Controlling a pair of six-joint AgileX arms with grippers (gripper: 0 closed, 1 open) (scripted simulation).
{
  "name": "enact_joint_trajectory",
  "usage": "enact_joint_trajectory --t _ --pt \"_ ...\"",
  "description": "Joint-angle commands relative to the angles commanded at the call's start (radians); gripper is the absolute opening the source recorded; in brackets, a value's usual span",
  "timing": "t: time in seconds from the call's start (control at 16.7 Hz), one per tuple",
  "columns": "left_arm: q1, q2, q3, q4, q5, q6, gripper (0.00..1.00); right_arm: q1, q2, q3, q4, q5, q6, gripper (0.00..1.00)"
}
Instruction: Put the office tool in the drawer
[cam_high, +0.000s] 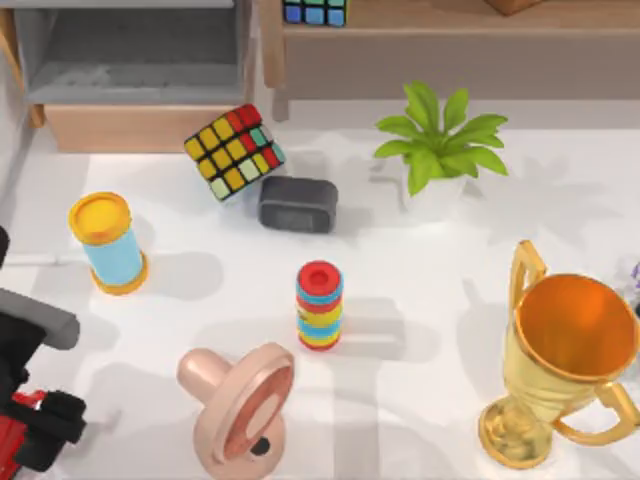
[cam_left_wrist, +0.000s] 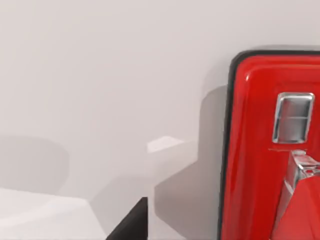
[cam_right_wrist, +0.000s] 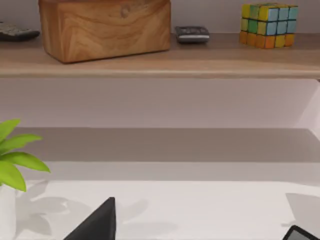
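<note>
Gleaming glossy red stapler (cam_left_wrist: 255, 150) | boxy tan-fronted, grey-walled drawer (cam_high: 140, 125) open

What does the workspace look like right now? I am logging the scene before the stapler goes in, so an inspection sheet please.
Surface: white table, shadowed.
Job's things: red stapler close under the left wrist camera, red also showing at the left gripper; drawer open at the top view's upper left.
Clutter: Rubik's cube, dark grey box, yellow-capped blue cylinder, striped ring stack, pink toy, potted plant, gold trophy.
Grippers: left at lower left; fingers unclear.
Cables: nothing seen.
Surroundings: wooden shelf holding a wooden block and second cube.
</note>
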Motion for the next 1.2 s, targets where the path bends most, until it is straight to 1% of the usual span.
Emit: enact_joint_trajectory --t 0.48,0.54,1.02,1.2 --pt "0.000 0.000 0.000 0.000 0.000 0.000 0.02 0.000 0.000 0.000 0.000 0.000 0.000 1.00" --pt "0.000 0.000 0.000 0.000 0.000 0.000 0.00 0.000 0.000 0.000 0.000 0.000 0.000 1.00" --pt "0.000 -0.002 0.001 0.000 0.001 0.001 0.00 0.000 0.000 0.000 0.000 0.000 0.000 1.00" --pt "0.000 -0.017 0.018 -0.036 0.001 0.000 0.00 0.000 0.000 0.000 0.000 0.000 0.000 1.00"
